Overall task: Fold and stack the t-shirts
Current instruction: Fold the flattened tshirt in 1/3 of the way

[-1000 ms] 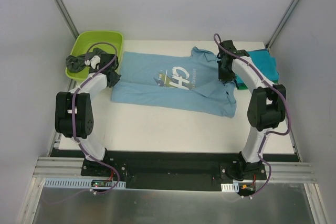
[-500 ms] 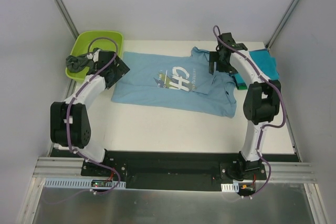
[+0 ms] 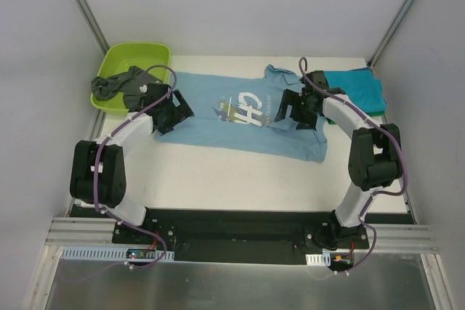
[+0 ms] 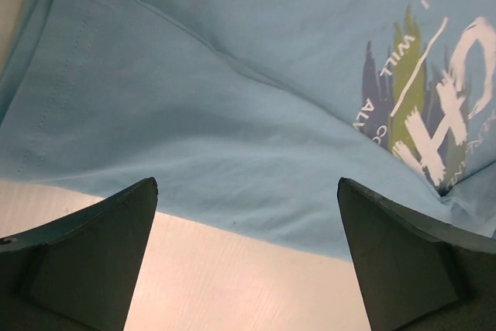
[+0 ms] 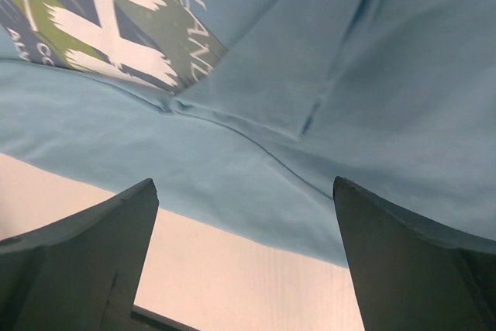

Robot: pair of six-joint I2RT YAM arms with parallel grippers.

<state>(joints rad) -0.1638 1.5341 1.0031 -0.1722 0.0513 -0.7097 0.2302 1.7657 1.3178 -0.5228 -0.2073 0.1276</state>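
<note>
On the white table [image 3: 240,179], mid-way back: one light blue tee [image 3: 218,125], laid flat, with its near long side folded over onto the body.
- Long axis: left to right across the table, slightly slanted. The hem end lies to the left and the sleeve end to the right. One sleeve points toward the far edge and the other is folded in over the body.
- Collar: under the right arm; cannot tell its lie.
- Look: soft cloth and print side up. The print is a white "CH" over green and dark blue brush strokes, with small white lettering. The edge of the folded-over near side runs along the body and covers the print's near edge. At the right, a hemmed flap lies over the body beside the print.

Count of tees: three seen.
- Blue tee: as above.
- Teal tee [image 3: 360,86]: one, folded, at the far right corner just beside the blue tee's sleeve end. Whether another lies beneath it cannot be told.
- Grey tee [image 3: 116,86]: one, crumpled, draped over the near rim of the tub [image 3: 138,54], which stands at the far left corner.

Grippers: two.
- Left gripper [image 4: 246,191]: jaws wide apart, holding nothing, over the blue tee's near edge at the hem end.
- Right gripper [image 5: 244,187]: jaws wide apart, holding nothing, over the near edge just right of the print.
</note>
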